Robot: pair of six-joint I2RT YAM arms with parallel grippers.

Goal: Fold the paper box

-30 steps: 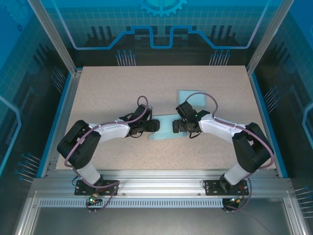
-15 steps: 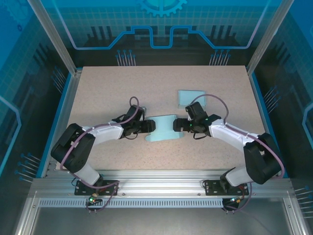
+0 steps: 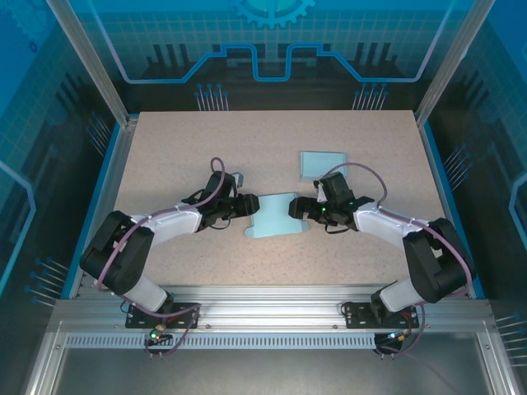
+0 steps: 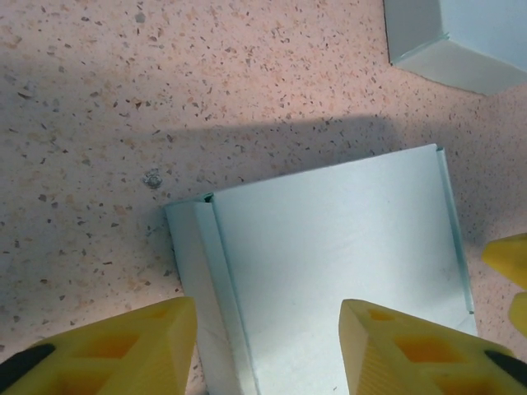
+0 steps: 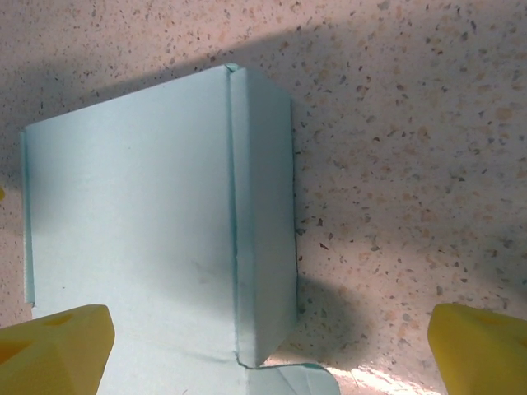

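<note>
Two robot arms meet at the paper box (image 3: pixel 276 217), a flat pale-blue sheet lying near the middle of the speckled tabletop (image 3: pixel 181 148), well clear of every edge. The left tool (image 3: pixel 252 207) sits at the sheet's 9 o'clock edge and the right tool (image 3: pixel 296 210) at its 3 o'clock edge.

In the left wrist view, the left tool's yellow fingers (image 4: pixel 107 346) stand partly spread above the sheet's corner, pinching nothing; a narrow folded strip runs along that edge. In the right wrist view, the right tool's fingers (image 5: pixel 53 341) are spread wide, straddling the sheet, where a folded strip stands raised along one side.

A second paper piece (image 3: pixel 321 163), also pale blue, lies at 1 o'clock from the sheet, apart from it.

Bare tabletop lies open toward 12 o'clock up to the far edge, toward 6 o'clock down to the arm bases, and widely at 9 and 3 o'clock behind each arm.

The count: two arms, two tools, two paper pieces.
</note>
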